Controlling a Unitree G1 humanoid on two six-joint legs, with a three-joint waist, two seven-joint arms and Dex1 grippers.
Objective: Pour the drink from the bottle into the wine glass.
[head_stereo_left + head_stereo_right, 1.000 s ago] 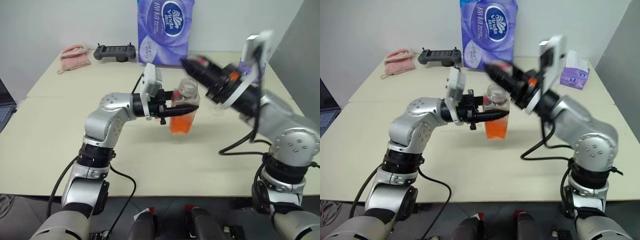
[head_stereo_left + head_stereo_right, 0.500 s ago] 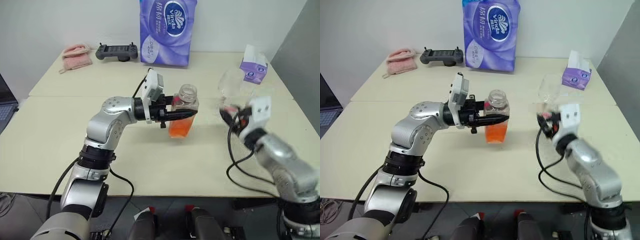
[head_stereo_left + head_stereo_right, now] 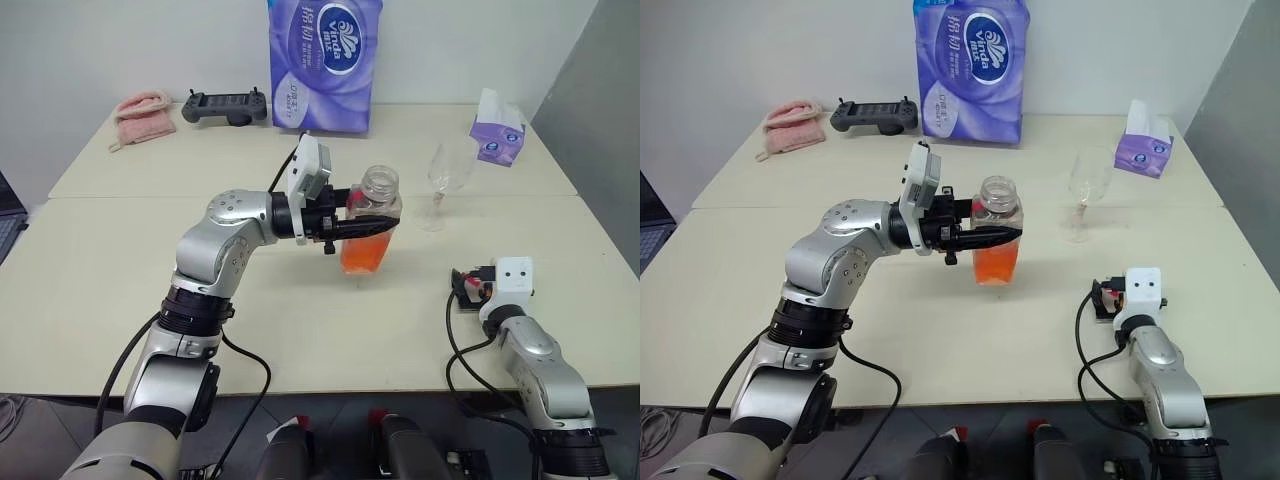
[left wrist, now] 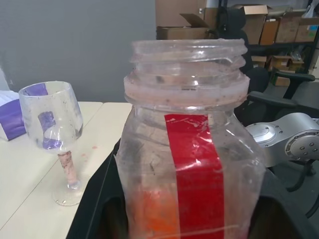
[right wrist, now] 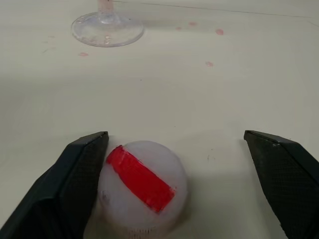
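My left gripper (image 3: pixel 384 224) is shut on the bottle (image 3: pixel 372 212) and holds it upright just above the table's middle. The bottle's mouth (image 4: pixel 188 52) is uncapped, and the orange-red drink (image 3: pixel 362 256) fills its lower part. The empty wine glass (image 3: pixel 447 170) stands upright behind and to the right of the bottle, apart from both grippers. At the front right, my right gripper (image 5: pixel 174 135) rests low on the table, open. The white cap with a red stripe (image 5: pixel 142 184) lies on the table between its fingers, close to one of them.
At the back stand a tall purple tissue pack (image 3: pixel 322 62), a black controller (image 3: pixel 225 104) and a pink cloth (image 3: pixel 140 108). A small purple tissue box (image 3: pixel 497 128) sits at the back right. Small red drops (image 5: pixel 218 32) dot the table near the glass's foot (image 5: pixel 107 31).
My right arm swung from the bottle's mouth down to the table at the front right and opened, leaving the cap between its fingers. The left gripper and bottle stayed put.
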